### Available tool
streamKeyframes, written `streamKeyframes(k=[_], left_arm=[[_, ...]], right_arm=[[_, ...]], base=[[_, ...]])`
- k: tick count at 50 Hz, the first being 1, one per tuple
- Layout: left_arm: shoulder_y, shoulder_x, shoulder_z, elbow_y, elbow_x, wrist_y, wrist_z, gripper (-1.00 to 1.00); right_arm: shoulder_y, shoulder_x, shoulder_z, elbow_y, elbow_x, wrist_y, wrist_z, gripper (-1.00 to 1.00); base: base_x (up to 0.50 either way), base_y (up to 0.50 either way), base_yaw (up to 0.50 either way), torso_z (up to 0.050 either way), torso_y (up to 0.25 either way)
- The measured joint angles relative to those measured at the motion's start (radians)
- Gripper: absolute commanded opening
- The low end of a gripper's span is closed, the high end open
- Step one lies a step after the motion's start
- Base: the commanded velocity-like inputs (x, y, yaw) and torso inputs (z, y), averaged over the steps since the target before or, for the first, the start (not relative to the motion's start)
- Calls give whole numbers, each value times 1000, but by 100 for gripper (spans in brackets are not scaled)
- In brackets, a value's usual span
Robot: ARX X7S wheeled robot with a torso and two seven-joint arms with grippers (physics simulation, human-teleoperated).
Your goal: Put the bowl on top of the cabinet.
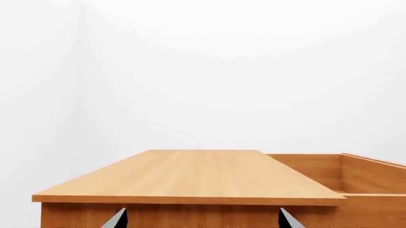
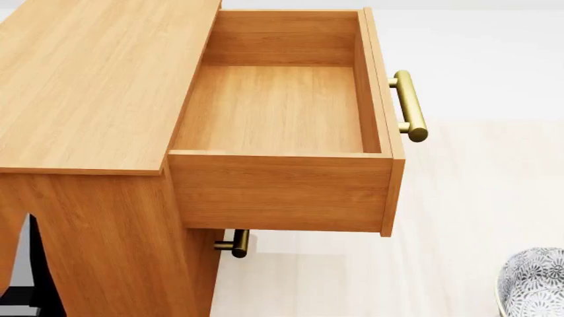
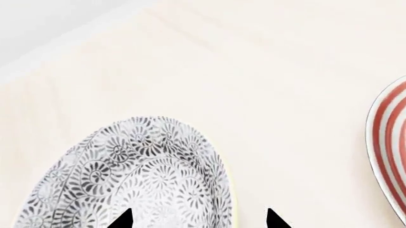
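Two gripper tips of the right gripper (image 3: pixel 198 219) hover spread apart over the bowl (image 3: pixel 136 178), which sits on the pale table (image 3: pixel 266 95) beside a red-ringed plate (image 3: pixel 388 147), well clear of the cabinet (image 2: pixel 88 86). Grasping appears to be the step in hand; next, closing on the rim and lifting. The left gripper (image 1: pixel 201 219), tips wide and empty, faces the cabinet top beside its open drawer (image 2: pixel 277 109).

Little of the robot shows. In the left wrist view, the left gripper (image 1: pixel 201 219) appears only as two dark grey pointed fingertips (image 1: pixel 116 220), triangular with paler facets. In the right wrist view, the right gripper (image 3: pixel 198 219) shows two matte black pointed fingertips (image 3: pixel 121 220), unmarked.
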Motion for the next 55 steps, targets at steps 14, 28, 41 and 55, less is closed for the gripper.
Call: streamKeyframes(k=[14,28,41,55], left_arm=[[-2,-5,5,-3,-2,-1,-5,100],[-5,-7,12,-17,-1,6,-7,100],[-5,-8,21,-35,4,19,-8,100],[-6,-9,30,-52,8,29,-8,100]], right_arm=[[0,-25,-12,68,-20,-58,-35,100],[1,-47,-23,140,-42,-115,-66,100],[14,-58,-39,194,-47,-161,-94,100],[36,-65,-53,242,-46,-206,-118,100]], base=[[0,0,0,0,0],[0,0,0,0,0],[0,0,0,0,0],[1,0,0,0,0]])
